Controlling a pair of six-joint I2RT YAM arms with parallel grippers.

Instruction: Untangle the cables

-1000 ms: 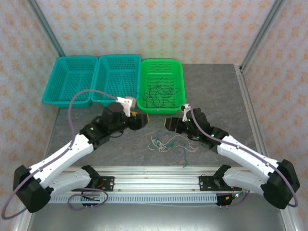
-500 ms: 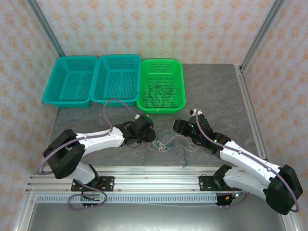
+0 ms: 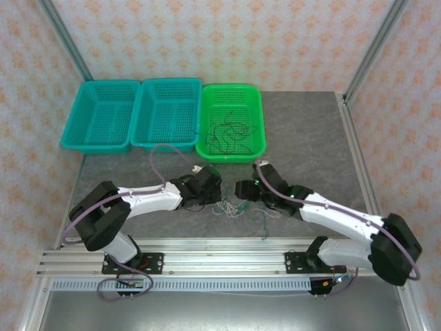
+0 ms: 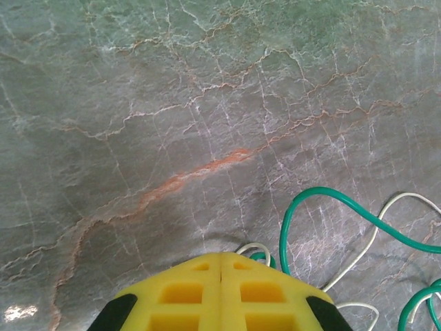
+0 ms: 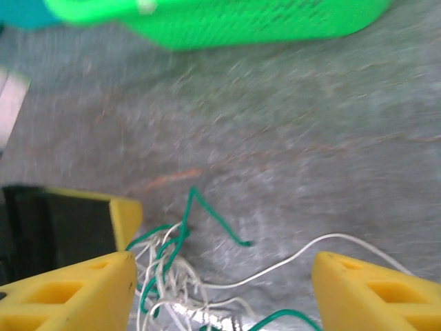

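On the tabletop, a loose tangle of green and white cables. At its 10 o'clock, left end effector, fingers pressed together beside a white loop; grip on it unclear. At 1 o'clock, right end effector spread wide, straddling strands.

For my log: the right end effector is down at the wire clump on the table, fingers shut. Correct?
No: the right end effector is open, yellow fingers spread either side of the wire clump, as the right wrist view shows. Nor is it down: it is still above the table.
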